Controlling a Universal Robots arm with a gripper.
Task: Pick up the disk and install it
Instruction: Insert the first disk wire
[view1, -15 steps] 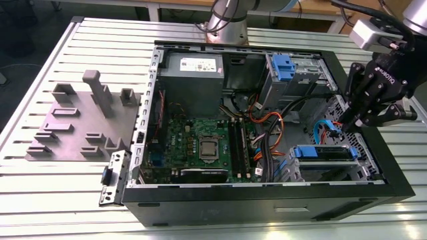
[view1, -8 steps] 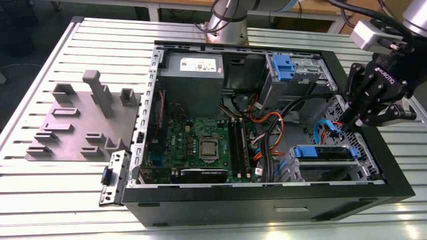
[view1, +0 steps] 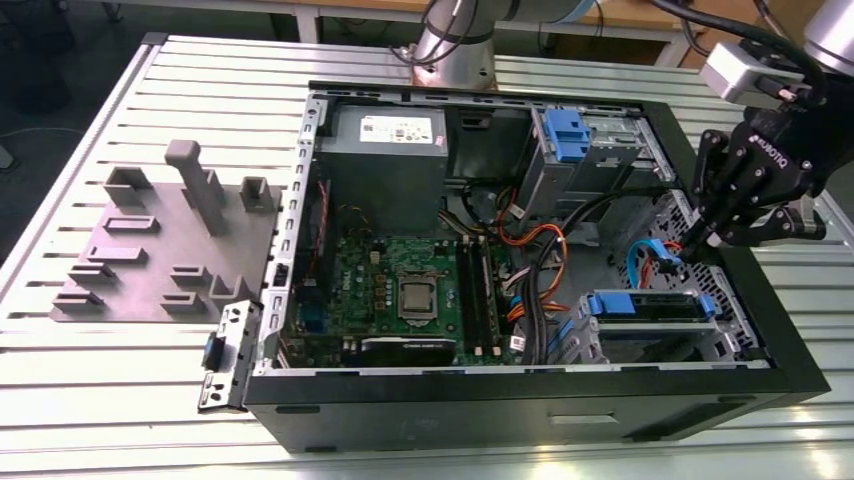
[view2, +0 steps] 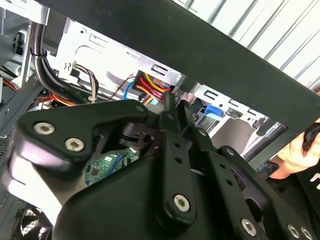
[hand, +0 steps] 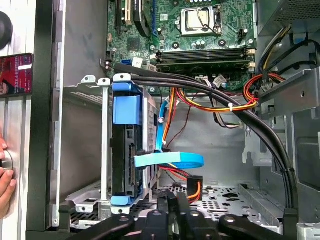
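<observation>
Black claw (hand: 172, 212) linkage fills the near foreground in the first wrist view, its fingers drawn together with nothing between them. Beyond it the disk (hand: 125, 155) sits upright in its drive cage (hand: 87, 195), blue rails at both ends, seemingly seated. Right of the disk, a loose blue cable (hand: 170, 160) curls beside its connector edge, then orange and black wiring arcs across toward the motherboard (hand: 200, 30). In the exterior view the claw (view1: 703, 240) hangs beside the disk (view1: 650, 305), over the right edge of the computer case (view1: 534, 400) on the counter (view1: 80, 380). Good practice here, I judge, is pressing squarely while avoiding cables; the case's wall crowds closely, leaving more room toward the motherboard.
</observation>
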